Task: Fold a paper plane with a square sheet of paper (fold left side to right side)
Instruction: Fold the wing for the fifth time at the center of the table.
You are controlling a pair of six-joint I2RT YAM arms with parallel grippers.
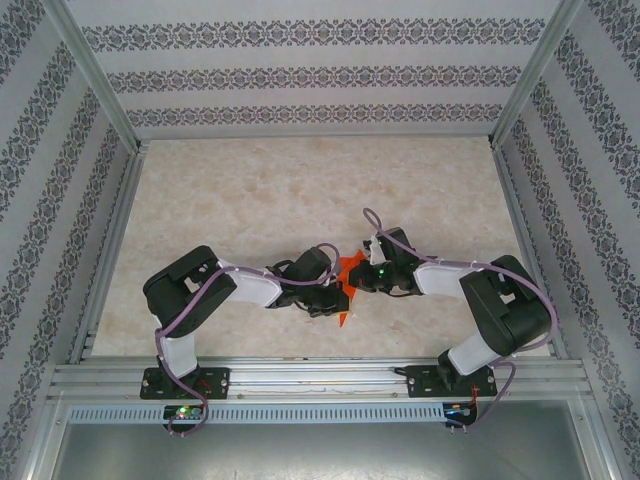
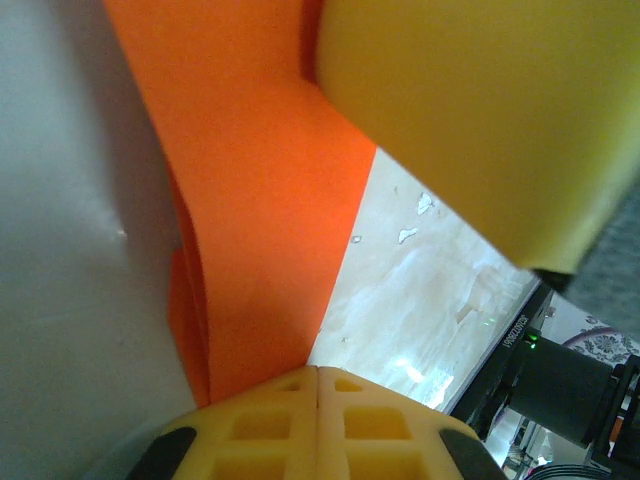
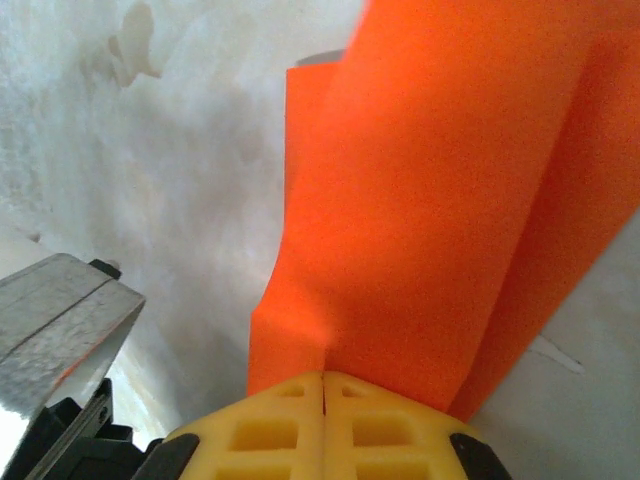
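Note:
The square sheet of paper [image 1: 348, 270], bright orange-red, hangs above the table's middle between both arms, bent and folded into layers. Its overall shape is too crumpled and hidden to tell. My left gripper [image 1: 333, 296] comes in from the left. In the left wrist view its yellow jaws [image 2: 317, 372] are pressed together on the paper's [image 2: 260, 230] lower edge. My right gripper [image 1: 362, 276] comes in from the right. Its jaws [image 3: 323, 378] are likewise shut on a creased part of the paper [image 3: 430, 200]. A yellow finger [image 2: 470, 110] of the right gripper shows close by in the left wrist view.
The pale marbled tabletop [image 1: 300, 200] stretches behind the arms. Patterned walls [image 1: 300, 75] and aluminium posts [image 1: 95, 75] enclose it on three sides. A metal rail [image 1: 320, 378] carrying both arm bases runs along the near edge.

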